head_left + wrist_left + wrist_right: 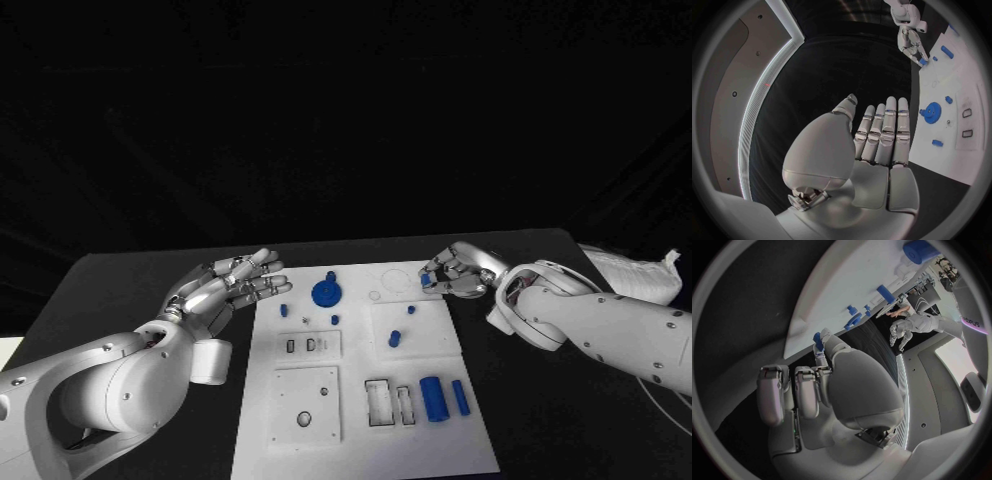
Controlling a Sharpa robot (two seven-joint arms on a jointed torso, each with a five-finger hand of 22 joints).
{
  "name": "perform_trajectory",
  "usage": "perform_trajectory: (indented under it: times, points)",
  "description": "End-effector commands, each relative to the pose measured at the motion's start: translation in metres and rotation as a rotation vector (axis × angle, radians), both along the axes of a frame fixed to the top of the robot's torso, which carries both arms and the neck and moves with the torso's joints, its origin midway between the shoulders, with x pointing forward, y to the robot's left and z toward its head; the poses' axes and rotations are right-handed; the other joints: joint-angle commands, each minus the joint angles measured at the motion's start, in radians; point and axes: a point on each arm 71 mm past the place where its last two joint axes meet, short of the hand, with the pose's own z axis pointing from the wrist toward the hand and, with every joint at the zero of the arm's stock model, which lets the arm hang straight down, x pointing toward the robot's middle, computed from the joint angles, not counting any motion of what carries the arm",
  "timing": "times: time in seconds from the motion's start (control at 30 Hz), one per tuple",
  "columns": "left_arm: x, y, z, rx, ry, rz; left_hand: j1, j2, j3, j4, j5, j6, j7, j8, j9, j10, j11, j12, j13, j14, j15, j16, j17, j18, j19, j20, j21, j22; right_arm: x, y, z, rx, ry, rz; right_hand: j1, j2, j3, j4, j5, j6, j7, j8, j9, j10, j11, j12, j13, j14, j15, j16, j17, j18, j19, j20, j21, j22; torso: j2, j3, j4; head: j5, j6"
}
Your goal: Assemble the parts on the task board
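Two hands over one board; findings follow.
Bench: black bench, carrying the white task board at its middle.
Task board: lies flat between both arms, with cut-outs and blue parts spread across it.
Left hand: left hand hovers just beside the board's left edge, fingers straight and slightly apart, holding nothing.
Right hand: right hand sits at the board's far right corner, fingers curled in and clamped on a small blue part.
Round blue part: round blue part rests on the far left area of the board.
Blue cylinders: two blue cylinders lie side by side near the board's right edge.
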Motion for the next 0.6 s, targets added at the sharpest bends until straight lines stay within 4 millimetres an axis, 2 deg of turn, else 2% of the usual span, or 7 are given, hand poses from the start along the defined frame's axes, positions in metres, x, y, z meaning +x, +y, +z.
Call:
perform_trajectory:
  times: [0.03, 0.1, 0.17, 0.27, 0.33, 0.6]
  points:
    - [0.000, -0.001, 0.001, -0.012, -0.007, -0.014, 0.006, 0.006, -0.001, -0.006, -0.001, -0.004, 0.003, -0.003, -0.001, -0.007, 0.000, -0.002, 0.000, -0.005, 0.000, -0.006, 0.000, 0.004, -0.002, 0.002, -0.005, -0.001, -0.001, 0.010, 0.010, 0.012, -0.062, 0.001, -0.017, 0.009, 0.007, 0.001, 0.016, 0.059, -0.035, 0.023, 0.025, 0.074, -0.009, 0.006, 0.213, 0.103, -0.008, 0.005, 0.248, -0.019, 0.039, -0.008, 0.006, 0.103, -0.001, -0.0012, 0.0004, 0.007, -0.001]
    - [0.000, -0.001, 0.001, -0.012, -0.007, -0.013, 0.006, 0.006, -0.001, -0.006, -0.001, -0.004, 0.003, -0.003, -0.001, -0.007, 0.000, -0.002, 0.000, -0.005, 0.000, -0.006, 0.000, 0.004, -0.002, 0.002, -0.005, -0.001, -0.002, 0.017, 0.014, 0.014, -0.073, 0.010, -0.026, 0.009, 0.009, 0.002, 0.025, 0.059, -0.036, 0.023, 0.026, 0.075, -0.010, 0.006, 0.213, 0.103, -0.010, 0.006, 0.249, -0.019, 0.040, -0.009, 0.007, 0.105, -0.001, -0.0018, -0.0012, 0.011, 0.000]
    - [0.001, -0.002, 0.001, -0.012, -0.007, -0.013, 0.007, 0.006, -0.001, -0.007, -0.001, -0.004, 0.003, -0.003, -0.001, -0.007, 0.000, -0.002, 0.000, -0.005, 0.000, -0.007, 0.000, 0.004, -0.002, 0.002, -0.005, -0.001, -0.005, 0.033, 0.019, 0.016, -0.083, 0.029, -0.034, 0.010, 0.010, 0.004, 0.029, 0.060, -0.036, 0.022, 0.027, 0.075, -0.011, 0.006, 0.214, 0.103, -0.010, 0.006, 0.250, -0.019, 0.040, -0.010, 0.007, 0.105, -0.002, -0.0032, -0.0015, 0.020, -0.003]
    - [0.002, -0.003, 0.000, -0.012, -0.007, -0.013, 0.007, 0.006, -0.001, -0.007, -0.001, -0.004, 0.003, -0.003, -0.001, -0.007, 0.000, -0.002, 0.000, -0.005, 0.000, -0.007, 0.000, 0.004, -0.002, 0.002, -0.005, -0.001, -0.008, 0.057, 0.022, 0.011, -0.083, 0.056, -0.038, 0.010, 0.011, 0.005, 0.030, 0.060, -0.036, 0.021, 0.027, 0.075, -0.011, 0.006, 0.213, 0.103, -0.011, 0.006, 0.250, -0.019, 0.040, -0.010, 0.007, 0.105, -0.007, -0.0026, 0.0023, 0.029, -0.009]
    - [0.003, -0.003, 0.000, -0.012, -0.007, -0.012, 0.007, 0.006, -0.001, -0.007, -0.001, -0.004, 0.003, -0.003, -0.001, -0.007, 0.000, -0.002, 0.000, -0.005, 0.000, -0.007, 0.000, 0.004, -0.002, 0.002, -0.005, -0.001, -0.011, 0.074, 0.023, 0.001, -0.078, 0.081, -0.043, 0.009, 0.010, 0.005, 0.029, 0.059, -0.037, 0.021, 0.027, 0.074, -0.011, 0.002, 0.211, 0.103, -0.011, 0.005, 0.247, -0.019, 0.039, -0.011, 0.006, 0.103, -0.010, -0.0046, 0.0061, 0.037, -0.014]
    - [0.006, -0.002, -0.001, -0.010, -0.009, -0.005, 0.007, 0.006, -0.001, -0.007, -0.001, -0.004, 0.003, -0.003, -0.001, -0.007, 0.000, -0.002, 0.000, -0.005, 0.000, -0.007, 0.000, 0.004, -0.002, 0.002, -0.005, -0.001, -0.026, 0.139, 0.005, -0.056, -0.050, 0.194, -0.048, 0.008, 0.010, 0.006, 0.027, 0.059, -0.037, 0.020, 0.027, 0.072, -0.011, -0.001, 0.209, 0.102, -0.011, 0.004, 0.245, -0.018, 0.038, -0.011, 0.005, 0.101, -0.017, -0.0104, 0.0122, 0.062, -0.036]
